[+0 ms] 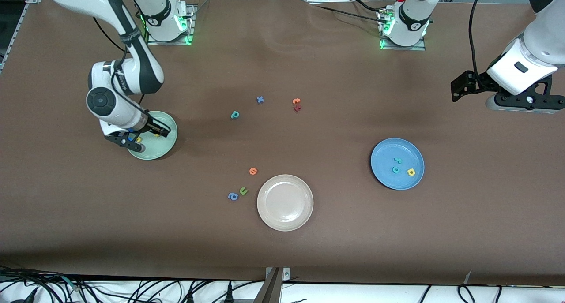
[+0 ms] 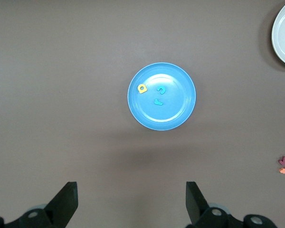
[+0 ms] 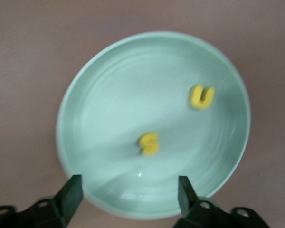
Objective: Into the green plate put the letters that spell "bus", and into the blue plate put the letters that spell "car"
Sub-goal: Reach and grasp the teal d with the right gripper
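Right gripper (image 3: pixel 128 194) released over pale mint-green round plate (image 1: pixel 170 145) — yellow foam "s" (image 3: pixel 148 143) inside. Left gripper (image 2: pixel 132 202) released, waiting. Risk: confusing teal foam "b" (image 1: pixel 235 114) — resembles "p".

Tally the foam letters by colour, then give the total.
Yellow: 3, the u and s in the green plate, the a in the blue plate
Teal: 3
Blue: 2
Orange: 2
Dark red: 1
Olive-green: 1
Total: 12
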### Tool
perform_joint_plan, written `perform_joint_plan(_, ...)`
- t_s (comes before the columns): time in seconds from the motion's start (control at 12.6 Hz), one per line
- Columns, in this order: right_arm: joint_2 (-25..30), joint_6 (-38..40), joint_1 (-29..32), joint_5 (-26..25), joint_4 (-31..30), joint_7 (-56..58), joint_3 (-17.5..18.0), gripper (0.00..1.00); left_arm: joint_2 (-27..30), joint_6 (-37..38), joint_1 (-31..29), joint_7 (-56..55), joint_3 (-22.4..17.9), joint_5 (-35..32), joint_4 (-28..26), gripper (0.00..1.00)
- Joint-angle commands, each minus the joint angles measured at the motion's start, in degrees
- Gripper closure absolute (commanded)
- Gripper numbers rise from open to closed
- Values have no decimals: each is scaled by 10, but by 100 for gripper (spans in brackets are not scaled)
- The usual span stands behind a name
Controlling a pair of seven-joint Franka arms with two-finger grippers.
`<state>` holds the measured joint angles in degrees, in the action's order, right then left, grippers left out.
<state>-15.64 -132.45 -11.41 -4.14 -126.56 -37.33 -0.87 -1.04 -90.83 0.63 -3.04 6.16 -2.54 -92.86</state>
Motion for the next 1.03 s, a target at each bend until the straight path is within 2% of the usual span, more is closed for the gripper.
perform_joint_plan(0.0,31,27,-3,3,-4,-126,76,1,-5,14,-9,11,3,16,24,0)
perform_joint_plan(0.24,17,11,-5,5,5,-277,162,1,-6,14,-10,7,3,17,26,0)
perform_joint_plan(0.4,-10,-3,-7,5,24,-364,198,2,-5,14,-9,8,3,17,25,0)
perform_joint_plan(0.48,-20,-28,-14,5,24,-397,208,2,-5,14,-9,8,3,17,25,0)
perform_joint_plan(0.87,-83,-115,-64,3,19,-468,208,9,-5,14,-9,8,3,18,25,0)
perform_joint_plan(0.95,-91,-121,-64,-1,18,-467,208,14,-5,14,-9,8,3,18,25,0)
